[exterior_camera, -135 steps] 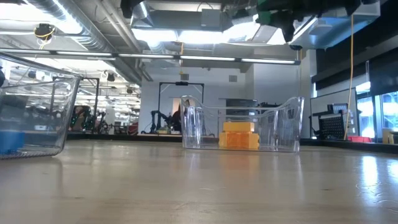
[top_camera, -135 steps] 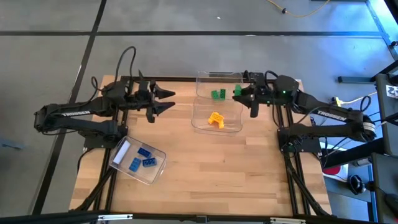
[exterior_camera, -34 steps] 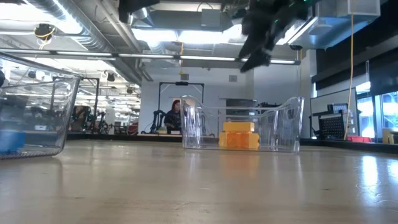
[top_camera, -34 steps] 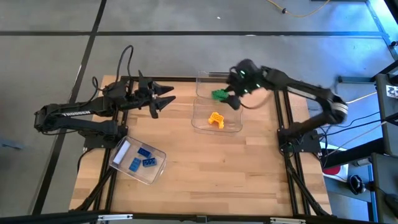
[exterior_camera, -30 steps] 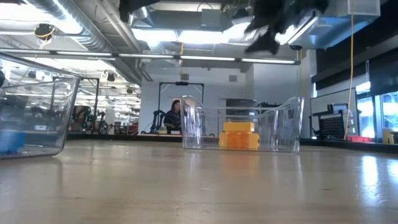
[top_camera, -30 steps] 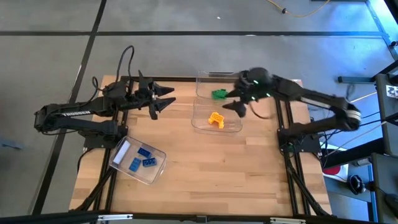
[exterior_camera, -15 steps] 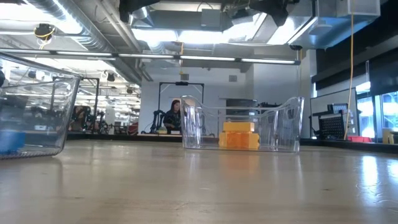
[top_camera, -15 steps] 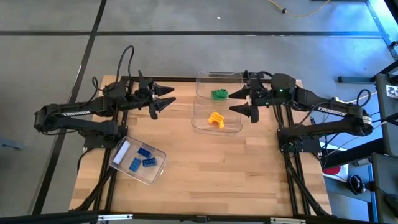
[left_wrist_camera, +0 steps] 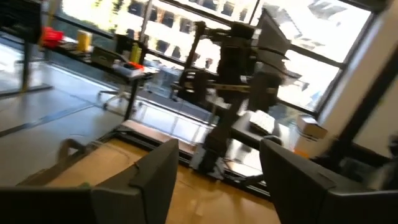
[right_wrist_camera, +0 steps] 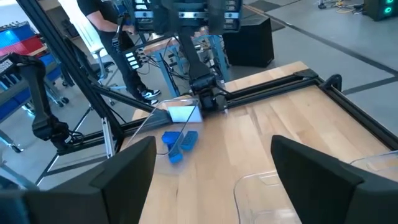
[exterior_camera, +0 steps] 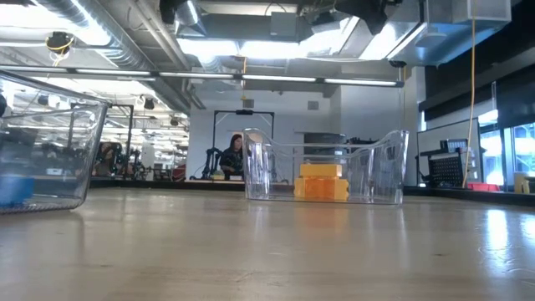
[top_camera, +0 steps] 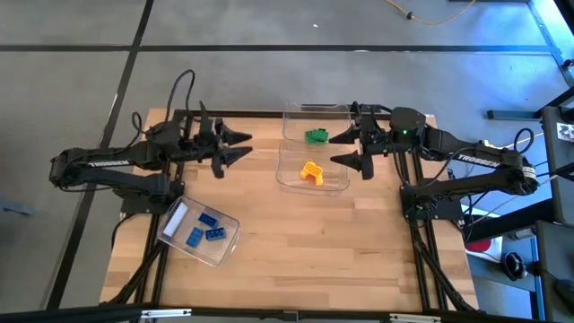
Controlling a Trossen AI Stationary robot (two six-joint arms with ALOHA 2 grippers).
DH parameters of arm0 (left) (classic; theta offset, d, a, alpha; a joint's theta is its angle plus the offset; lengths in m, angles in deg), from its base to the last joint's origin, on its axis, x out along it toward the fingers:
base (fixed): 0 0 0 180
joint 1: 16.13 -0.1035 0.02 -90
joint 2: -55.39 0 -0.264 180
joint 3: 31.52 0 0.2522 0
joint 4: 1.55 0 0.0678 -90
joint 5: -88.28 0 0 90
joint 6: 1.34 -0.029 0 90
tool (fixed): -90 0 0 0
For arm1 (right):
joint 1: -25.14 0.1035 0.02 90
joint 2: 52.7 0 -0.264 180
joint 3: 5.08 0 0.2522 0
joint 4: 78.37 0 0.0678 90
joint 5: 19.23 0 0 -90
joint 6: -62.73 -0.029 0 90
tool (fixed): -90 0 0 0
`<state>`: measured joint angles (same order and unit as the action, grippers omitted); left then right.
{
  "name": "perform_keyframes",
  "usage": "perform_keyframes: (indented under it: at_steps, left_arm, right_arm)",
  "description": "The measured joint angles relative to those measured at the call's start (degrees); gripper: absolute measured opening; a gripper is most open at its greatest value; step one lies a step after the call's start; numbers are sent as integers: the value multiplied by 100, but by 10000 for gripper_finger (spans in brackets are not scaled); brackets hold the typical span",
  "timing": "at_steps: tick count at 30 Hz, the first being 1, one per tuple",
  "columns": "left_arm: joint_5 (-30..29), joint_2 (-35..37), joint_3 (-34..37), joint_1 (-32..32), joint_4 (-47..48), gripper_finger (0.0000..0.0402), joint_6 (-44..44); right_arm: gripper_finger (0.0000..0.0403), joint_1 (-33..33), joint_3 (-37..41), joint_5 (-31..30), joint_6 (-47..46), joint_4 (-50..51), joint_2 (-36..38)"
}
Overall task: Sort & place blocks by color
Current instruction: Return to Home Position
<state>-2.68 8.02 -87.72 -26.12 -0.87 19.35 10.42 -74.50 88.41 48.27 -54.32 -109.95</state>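
Worktop (top_camera: 314,242) holds three blue blocks (top_camera: 206,230), lower left; green blocks (top_camera: 316,135) escape the low view, yellow blocks (exterior_camera: 321,181) show; left claw (top_camera: 246,145), right claw (top_camera: 333,150) gape.

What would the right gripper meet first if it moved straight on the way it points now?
Probably the left gripper, which faces it. The right gripper seems to hang above the clear bins, though height is uncertain.

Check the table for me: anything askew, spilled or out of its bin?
Only the clear bin holding the blue blocks sits skewed on the table, apart from the two squared-up bins with green blocks and yellow blocks. No block lies loose outside a bin.
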Motion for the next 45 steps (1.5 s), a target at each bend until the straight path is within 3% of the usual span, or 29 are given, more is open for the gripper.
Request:
perform_keyframes:
  at_steps: [3, 8, 10, 17, 30, 36, 45]
  left_arm:
    - [-152, 130, 0, 374, 39, 174, -72]
    - [-892, 304, 0, 1060, 314, 46, -497]
    - [-1042, 430, 0, 1250, 541, 13, -585]
    - [-1329, 1058, 298, 1492, 1005, 2, -763]
    - [-1353, 3762, 2415, 1326, 902, 0, -308]
    - [-1355, 4682, 3112, 1326, 883, 0, -63]
    - [-1481, 4723, 4178, 1326, 231, 0, 436]
  right_arm:
    - [319, -2, 0, 65, 2, 2, 0]
    - [319, -2, 0, 151, 2, 2, 0]
    - [319, -2, 0, 151, 0, 2, 0]
    - [319, -2, 0, 151, -2, 2, 0]
    - [319, -4, 0, 153, -4, 3, 0]
    - [319, -4, 0, 152, -121, 4, 0]
    - [319, -4, 0, 154, -201, 21, 0]
